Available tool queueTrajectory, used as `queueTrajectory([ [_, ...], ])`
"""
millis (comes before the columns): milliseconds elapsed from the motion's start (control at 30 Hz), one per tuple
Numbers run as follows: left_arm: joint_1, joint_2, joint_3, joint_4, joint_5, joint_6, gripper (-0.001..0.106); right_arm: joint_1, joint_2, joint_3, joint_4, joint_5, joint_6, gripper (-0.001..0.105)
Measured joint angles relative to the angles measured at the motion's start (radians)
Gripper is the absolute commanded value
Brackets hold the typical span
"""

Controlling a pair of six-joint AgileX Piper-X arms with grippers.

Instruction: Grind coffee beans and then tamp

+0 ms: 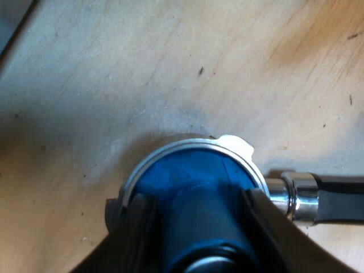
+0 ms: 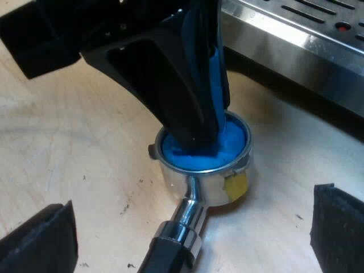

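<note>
My left gripper (image 1: pixel 196 200) is clamped on the blue tamper (image 1: pixel 190 182). I read the rim of the portafilter (image 2: pixel 183 183) as a clock face with its handle (image 2: pixel 170 253) at six. On that dial my two black fingers press the tamper's stem from six and twelve o'clock. The tamper's broad blue base sits down inside the portafilter's basket and fills it, so the steel rim shows as a thin ring all around it. A yellow tag (image 2: pixel 236 185) hangs on the outside of the basket wall at about five o'clock. In the left wrist view a pale tab juts from the rim at roughly the same hour. My right gripper (image 2: pixel 187 230) is spread wide and holds nothing. Its fingers hang on either side of the handle, well apart from it. From the basket, the handle's polished steel neck leads into a dark grip, and I cannot see its far end. The portafilter rests on the wooden table (image 1: pixel 114 85), which is pale, scuffed and flecked with small dark marks. Beyond the basket, from about twelve to two o'clock, the slotted steel drip tray (image 2: pixel 296 40) of the espresso machine stands near the portafilter and apart from it.
</note>
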Motion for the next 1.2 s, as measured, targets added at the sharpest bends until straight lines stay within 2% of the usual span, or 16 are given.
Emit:
queueTrajectory([
  [367,-0.002,-0.043,-0.022,0.078,-0.021,0.000,0.000,0.000,0.000,0.000,0.000,0.000,0.000,0.084],
  [633,-0.002,-0.048,-0.073,0.105,-0.023,0.000,0.000,0.000,0.000,0.000,0.000,0.000,0.000,0.084],
  [933,-0.002,-0.146,-0.086,0.135,-0.023,0.000,0.000,0.000,0.000,0.000,-0.045,0.000,0.000,0.084],
  [1000,-0.002,-0.166,-0.086,0.154,-0.037,0.000,0.000,0.000,0.000,0.000,-0.053,0.000,0.000,0.084],
  [1133,-0.002,-0.217,-0.086,0.184,-0.122,-0.011,0.000,0.000,0.000,0.000,-0.068,0.000,0.000,0.084],
  [1200,0.000,-0.236,-0.086,0.189,-0.132,-0.018,0.000,0.000,0.000,0.000,-0.068,0.000,0.000,0.084],
])
